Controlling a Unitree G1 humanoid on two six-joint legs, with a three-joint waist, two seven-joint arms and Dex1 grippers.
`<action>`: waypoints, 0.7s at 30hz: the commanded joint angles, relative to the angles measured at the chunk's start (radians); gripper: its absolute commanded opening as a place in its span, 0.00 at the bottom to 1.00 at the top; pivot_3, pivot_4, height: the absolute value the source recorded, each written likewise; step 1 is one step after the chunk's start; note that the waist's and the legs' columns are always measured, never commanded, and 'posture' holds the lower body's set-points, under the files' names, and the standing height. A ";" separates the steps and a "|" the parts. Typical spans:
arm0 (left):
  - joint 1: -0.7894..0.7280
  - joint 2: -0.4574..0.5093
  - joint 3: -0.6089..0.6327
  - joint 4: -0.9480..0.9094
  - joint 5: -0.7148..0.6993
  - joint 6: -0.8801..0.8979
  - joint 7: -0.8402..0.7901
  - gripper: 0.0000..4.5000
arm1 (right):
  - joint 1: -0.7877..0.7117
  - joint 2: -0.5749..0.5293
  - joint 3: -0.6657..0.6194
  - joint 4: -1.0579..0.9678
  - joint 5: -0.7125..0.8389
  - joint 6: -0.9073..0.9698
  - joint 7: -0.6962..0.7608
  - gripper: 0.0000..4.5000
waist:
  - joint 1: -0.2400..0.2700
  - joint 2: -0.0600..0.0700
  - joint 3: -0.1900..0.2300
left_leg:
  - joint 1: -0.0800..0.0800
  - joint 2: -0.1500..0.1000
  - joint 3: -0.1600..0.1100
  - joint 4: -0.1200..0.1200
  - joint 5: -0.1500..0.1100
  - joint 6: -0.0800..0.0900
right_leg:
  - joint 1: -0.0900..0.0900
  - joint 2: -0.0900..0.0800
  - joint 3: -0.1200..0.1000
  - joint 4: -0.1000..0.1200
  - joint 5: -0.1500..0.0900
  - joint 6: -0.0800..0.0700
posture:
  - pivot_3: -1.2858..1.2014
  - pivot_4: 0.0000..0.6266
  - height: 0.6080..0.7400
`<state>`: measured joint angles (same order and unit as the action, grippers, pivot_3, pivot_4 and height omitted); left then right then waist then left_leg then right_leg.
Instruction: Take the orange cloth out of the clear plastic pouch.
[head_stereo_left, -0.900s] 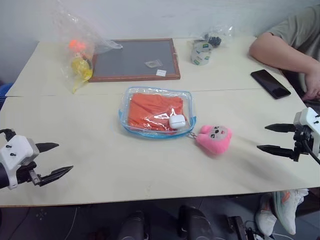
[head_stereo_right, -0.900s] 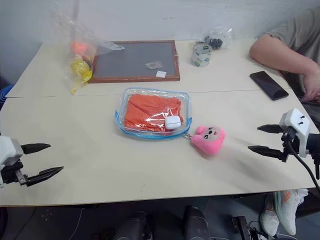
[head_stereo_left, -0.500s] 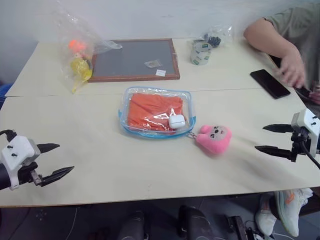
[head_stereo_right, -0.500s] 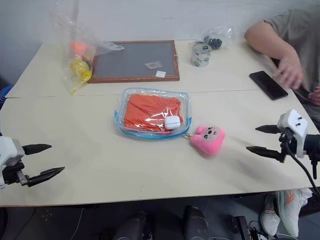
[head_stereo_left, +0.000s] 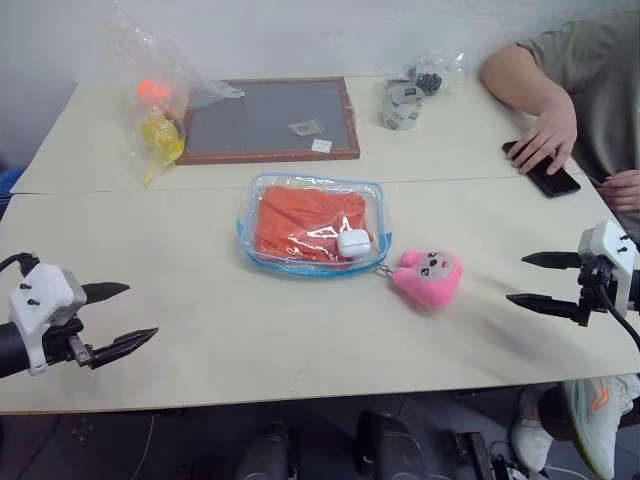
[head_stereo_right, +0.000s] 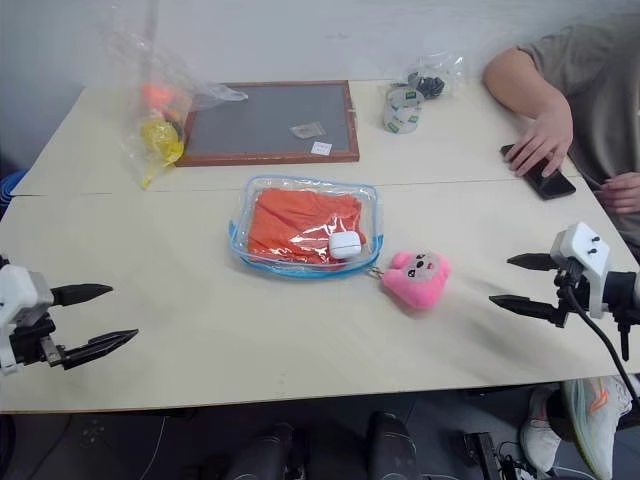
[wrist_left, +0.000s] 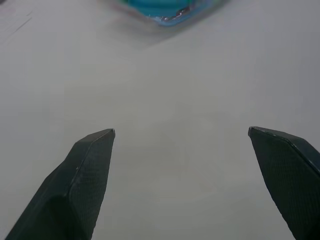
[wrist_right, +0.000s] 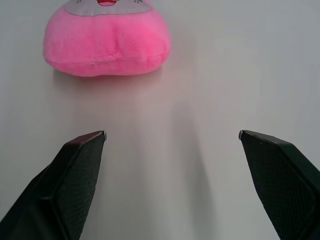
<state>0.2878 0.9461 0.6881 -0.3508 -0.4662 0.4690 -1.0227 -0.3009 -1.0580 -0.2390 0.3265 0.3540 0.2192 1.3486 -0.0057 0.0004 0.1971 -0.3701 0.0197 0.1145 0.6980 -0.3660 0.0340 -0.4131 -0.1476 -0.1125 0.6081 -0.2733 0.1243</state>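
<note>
The clear plastic pouch (head_stereo_left: 312, 238) with light-blue trim lies flat at the middle of the table. The orange cloth (head_stereo_left: 300, 222) is inside it, beside a small white case (head_stereo_left: 354, 243). A pink plush toy (head_stereo_left: 428, 277) hangs off the pouch's right corner by a chain. My left gripper (head_stereo_left: 124, 318) hovers open over the table's front left, well away from the pouch. My right gripper (head_stereo_left: 528, 280) is open at the right edge, pointing toward the plush toy (wrist_right: 107, 42). A corner of the pouch (wrist_left: 165, 11) shows ahead of the left fingers.
A framed grey board (head_stereo_left: 268, 118) lies at the back. A thin bag with yellow and orange items (head_stereo_left: 160, 110) stands at the back left. Tape rolls (head_stereo_left: 401, 104) sit at the back right. A person's hand rests on a black phone (head_stereo_left: 545, 165) at the far right.
The person's hand has swung down onto the phone. My left gripper has edged slightly inward; the right gripper has barely moved. The pouch and cloth lie as before.
</note>
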 joint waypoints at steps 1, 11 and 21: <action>-0.009 -0.001 0.008 -0.026 -0.015 0.007 0.007 1.00 | -0.027 -0.011 -0.010 -0.008 0.013 0.009 0.004 0.99 | 0.000 0.000 0.000 | 0.000 0.000 0.000 0.000 0.000 0.000 | 0.000 0.000 0.000 0.000 0.000 0.000 | 0.52 0.24 1.00; -0.158 0.045 -0.048 -0.159 -0.188 0.174 0.024 1.00 | -0.255 0.064 0.109 -0.091 0.015 0.000 0.029 0.99 | -0.003 0.000 0.000 | 0.001 0.000 0.001 0.002 0.000 -0.001 | 0.000 0.000 0.002 0.002 0.000 0.000 | 0.52 0.24 1.00; -0.489 0.091 -0.323 -0.205 -0.240 0.219 0.071 1.00 | -0.683 0.472 0.406 0.169 -0.224 -0.215 -0.091 0.99 | -0.042 0.001 0.001 | -0.004 -0.007 -0.011 -0.003 0.003 -0.002 | 0.005 -0.002 -0.009 -0.001 0.000 0.000 | 0.52 0.24 1.00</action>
<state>-0.1878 1.0308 0.3664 -0.5432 -0.7060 0.6957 -0.9622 -0.9415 -0.6007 0.1630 0.4573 0.1627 0.0534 1.2980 -0.0474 0.0013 0.1978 -0.3755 0.0071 0.0835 0.6899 -0.3563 0.0341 -0.4013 -0.1591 -0.1385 0.6060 -0.2732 0.1248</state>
